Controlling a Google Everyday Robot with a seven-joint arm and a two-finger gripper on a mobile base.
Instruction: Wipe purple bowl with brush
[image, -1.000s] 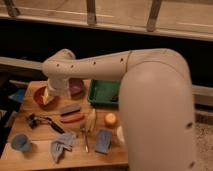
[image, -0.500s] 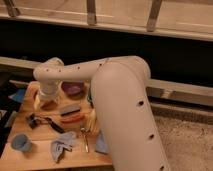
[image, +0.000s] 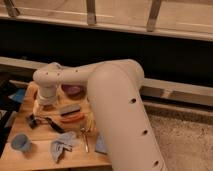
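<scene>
The robot's white arm (image: 115, 100) reaches across the wooden bench (image: 30, 160). Its hand (image: 40, 106) hangs below the rounded wrist at the bench's back-left, apparently just above and behind the slim black brush (image: 44, 121). The hand is partly open, not clenched. The brush lies flat on the bench, not visibly grasped. The round, shallow, matte purple bowl (image: 74, 91) sits at the back of the bench, partly hidden by the arm, just behind a grey rectangular block (image: 70, 108). A small blue cup (image: 20, 142), a crumpled blue-grey cloth (image: 62, 146) and a metal fork (image: 85, 140) lie nearer the front. The step in hand looks like the reach for the brush, and wiping has not begun. Next the hand must settle onto the thin handle, grip it, lift, and carry the bristly head rightward into the bowl.
</scene>
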